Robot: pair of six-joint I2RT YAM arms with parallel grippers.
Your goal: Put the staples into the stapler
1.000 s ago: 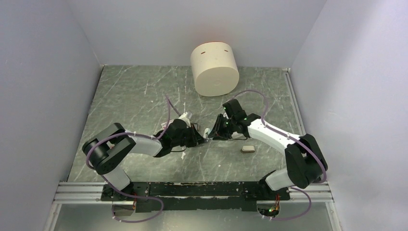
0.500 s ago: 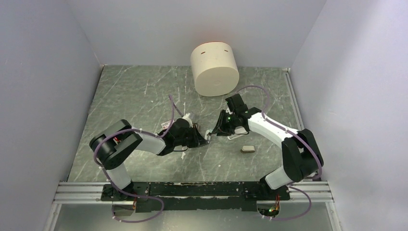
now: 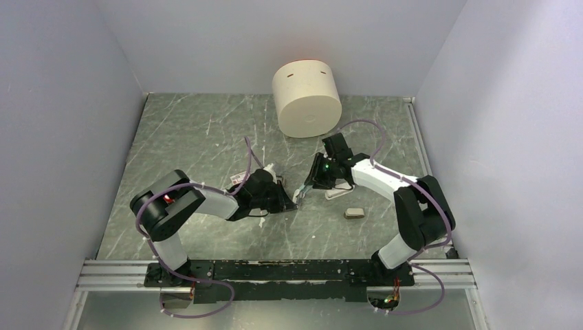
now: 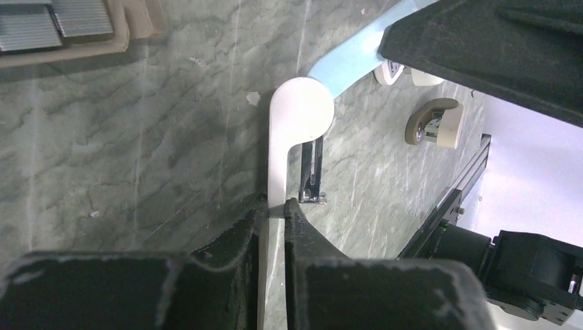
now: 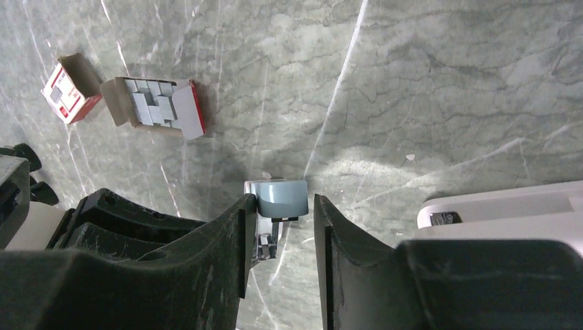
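The white stapler (image 4: 295, 117) lies low over the table, its metal rail (image 4: 313, 172) showing beside it. My left gripper (image 4: 275, 205) is shut on its white bar. A pale blue piece (image 4: 354, 58) meets the stapler's rounded end. My right gripper (image 5: 283, 206) stands open around that blue piece (image 5: 277, 198): the left finger touches it and a gap shows at the right finger. The staples lie apart on the table as a red-and-white sleeve (image 5: 67, 89) and an open tray of grey blocks (image 5: 155, 106). In the top view both grippers meet mid-table at the stapler (image 3: 300, 192).
A large cream cylinder (image 3: 307, 100) stands at the back. A short beige-grey piece (image 3: 355, 213) lies to the right of the grippers, and a whitish part (image 3: 335, 194) sits under the right wrist. Grey walls close in the table on three sides.
My right gripper's jaws have parted, leaving a gap beside the pale blue piece, and its wrist has shifted slightly. The left gripper keeps its hold on the stapler.
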